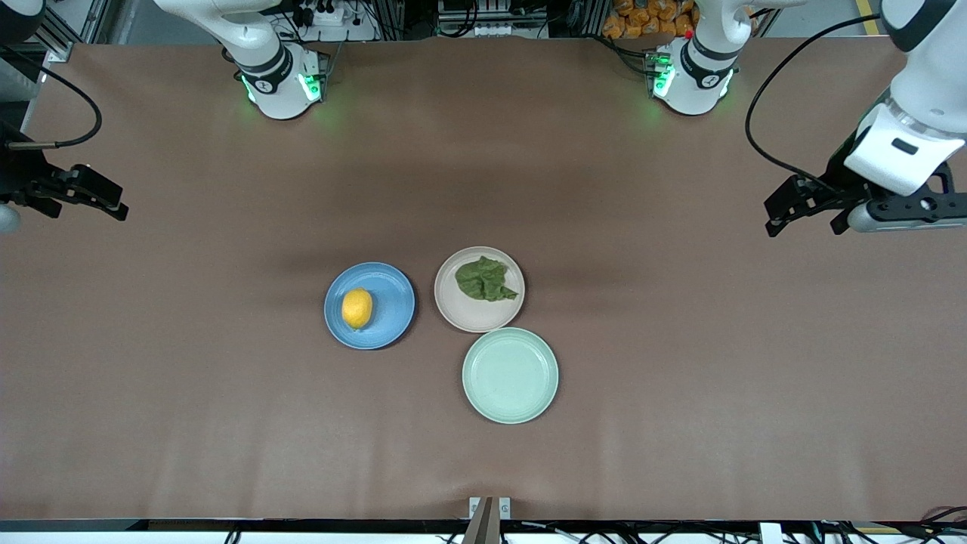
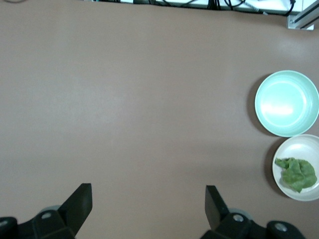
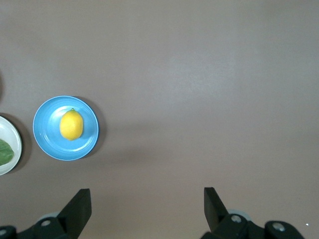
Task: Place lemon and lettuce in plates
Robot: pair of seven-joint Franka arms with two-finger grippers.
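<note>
The lemon [image 1: 356, 307] lies in the blue plate [image 1: 393, 310] at the table's middle; both also show in the right wrist view, lemon [image 3: 71, 124] in plate [image 3: 47, 142]. The lettuce [image 1: 485, 279] lies in the beige-pink plate [image 1: 472, 317] beside it, toward the left arm's end; the left wrist view shows lettuce [image 2: 297, 174] and plate [image 2: 299, 147]. My left gripper [image 1: 804, 211] is open and empty, up over the left arm's end of the table [image 2: 148, 199]. My right gripper [image 1: 91, 198] is open and empty over the right arm's end [image 3: 147, 201].
An empty mint green plate [image 1: 510, 375] sits nearer the front camera than the beige-pink plate, touching it; it also shows in the left wrist view [image 2: 287, 103]. The brown table [image 1: 227, 423] is bare elsewhere.
</note>
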